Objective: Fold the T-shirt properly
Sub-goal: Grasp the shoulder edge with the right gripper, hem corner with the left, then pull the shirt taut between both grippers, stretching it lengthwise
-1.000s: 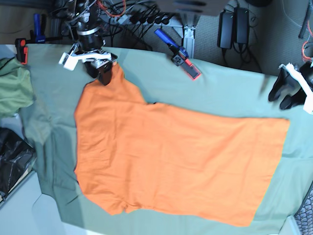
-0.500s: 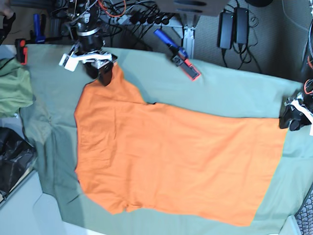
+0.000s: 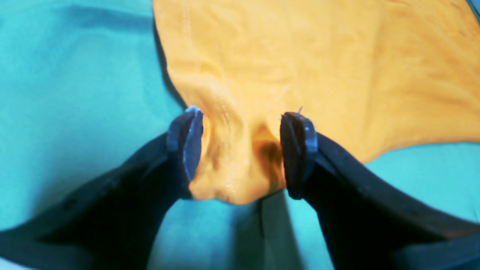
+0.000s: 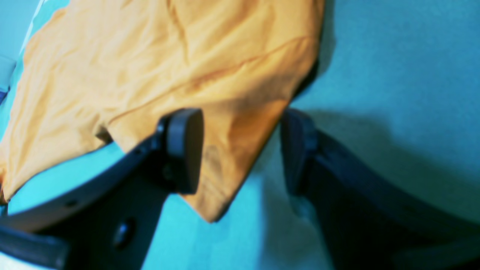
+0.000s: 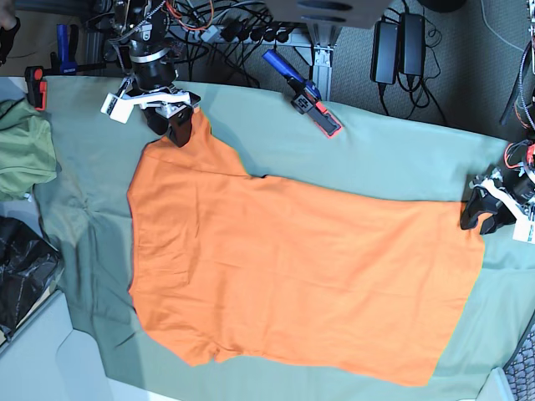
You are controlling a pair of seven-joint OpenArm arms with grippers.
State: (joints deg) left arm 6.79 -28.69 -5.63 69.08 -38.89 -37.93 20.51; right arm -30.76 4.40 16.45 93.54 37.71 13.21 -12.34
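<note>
The bright orange cloth T-shirt [image 5: 292, 276] lies flat in the middle of the green cloth-covered surface [image 5: 401, 150]. The left tool [image 3: 242, 150] has its jaws apart around a bunched hem corner. The right tool [image 4: 240, 150], jaws apart, sits around a sleeve tip near the far edge.

Robotics lab bench, cable tangle [image 5: 226, 29], power bricks [image 5: 399, 46] (black), clamps [image 5: 305, 93]

Matt orange T-shirt [image 5: 292, 267] fabric, softly creased, over a matt sage-green cloth [image 5: 401, 150]; dark rubbery end effector pads [image 3: 191, 142].
</note>
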